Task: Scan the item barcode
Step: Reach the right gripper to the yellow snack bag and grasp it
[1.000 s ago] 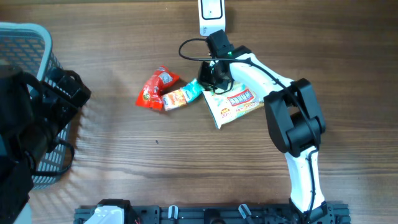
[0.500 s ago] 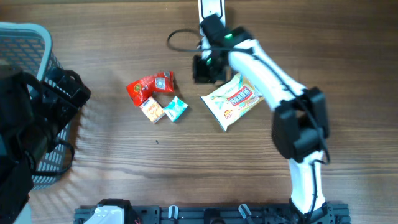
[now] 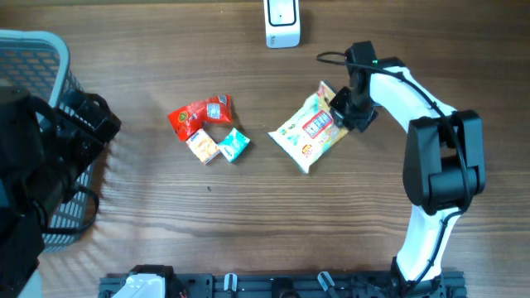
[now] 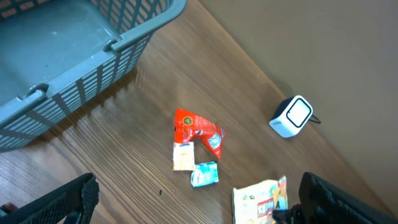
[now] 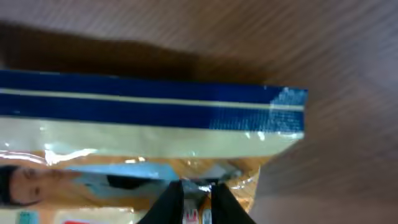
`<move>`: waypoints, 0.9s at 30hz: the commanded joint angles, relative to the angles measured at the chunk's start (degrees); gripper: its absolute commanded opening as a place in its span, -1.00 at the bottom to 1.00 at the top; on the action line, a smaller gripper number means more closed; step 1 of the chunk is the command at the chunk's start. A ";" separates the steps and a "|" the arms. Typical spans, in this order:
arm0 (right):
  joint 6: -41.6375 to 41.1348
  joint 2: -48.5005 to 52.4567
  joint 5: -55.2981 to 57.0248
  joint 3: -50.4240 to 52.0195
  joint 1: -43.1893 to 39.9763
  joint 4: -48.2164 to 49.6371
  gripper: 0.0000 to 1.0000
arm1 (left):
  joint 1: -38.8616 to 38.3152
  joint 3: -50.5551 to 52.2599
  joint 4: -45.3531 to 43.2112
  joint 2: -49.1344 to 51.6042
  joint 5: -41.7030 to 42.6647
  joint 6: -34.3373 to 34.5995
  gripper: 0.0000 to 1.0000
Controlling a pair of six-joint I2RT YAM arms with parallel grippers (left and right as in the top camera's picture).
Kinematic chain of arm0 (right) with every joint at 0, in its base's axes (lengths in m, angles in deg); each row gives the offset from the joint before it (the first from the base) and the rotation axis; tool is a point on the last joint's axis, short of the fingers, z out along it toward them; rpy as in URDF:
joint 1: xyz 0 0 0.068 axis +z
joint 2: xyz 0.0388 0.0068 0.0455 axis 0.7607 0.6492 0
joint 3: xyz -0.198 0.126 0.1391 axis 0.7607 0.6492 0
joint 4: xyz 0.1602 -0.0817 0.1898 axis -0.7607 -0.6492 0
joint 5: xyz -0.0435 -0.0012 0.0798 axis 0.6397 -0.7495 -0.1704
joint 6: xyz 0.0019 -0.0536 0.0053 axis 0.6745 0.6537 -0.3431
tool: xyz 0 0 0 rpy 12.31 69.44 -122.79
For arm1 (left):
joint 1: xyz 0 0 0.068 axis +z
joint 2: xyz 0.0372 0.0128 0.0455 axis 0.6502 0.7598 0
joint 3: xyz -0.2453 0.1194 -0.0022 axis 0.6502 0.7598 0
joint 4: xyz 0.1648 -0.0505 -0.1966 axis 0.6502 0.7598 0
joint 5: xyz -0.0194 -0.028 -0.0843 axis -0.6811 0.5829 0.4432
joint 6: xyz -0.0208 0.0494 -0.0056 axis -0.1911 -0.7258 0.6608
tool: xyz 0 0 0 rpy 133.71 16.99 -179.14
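Observation:
A yellow snack bag (image 3: 308, 131) lies on the wooden table right of centre; it also shows at the bottom of the left wrist view (image 4: 258, 200). My right gripper (image 3: 344, 108) is at the bag's upper right corner. In the right wrist view its jaws (image 5: 197, 186) are just opening over the bag (image 5: 143, 140). The white barcode scanner (image 3: 281, 23) stands at the table's far edge, apart from the bag, and shows again from the left wrist (image 4: 292, 116). My left gripper (image 4: 199, 193) hangs wide open, high above the table near the basket, holding nothing.
A red packet (image 3: 199, 116), a small cream packet (image 3: 202, 146) and a teal packet (image 3: 234, 144) lie together left of the bag. A grey slatted basket (image 3: 33, 50) stands at the left edge under the left arm. The right arm's cable loops beside it.
My right gripper swung from beside the scanner down and right to the bag's upper right corner. The bag turned and its corner lifted. The small packets slid left about a second ago.

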 commanded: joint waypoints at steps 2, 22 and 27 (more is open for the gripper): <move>12.92 0.50 -6.60 1.20 0.66 10.38 -0.66 | 0.48 0.15 0.02 -0.15 -0.94 0.94 1.00; 14.27 2.60 -6.95 -3.39 7.89 5.29 -0.91 | 0.48 0.15 0.02 -0.15 -0.92 0.94 1.00; 20.61 2.45 -1.07 -4.17 12.83 4.50 -0.91 | 0.48 0.15 0.02 -0.15 -0.92 0.94 1.00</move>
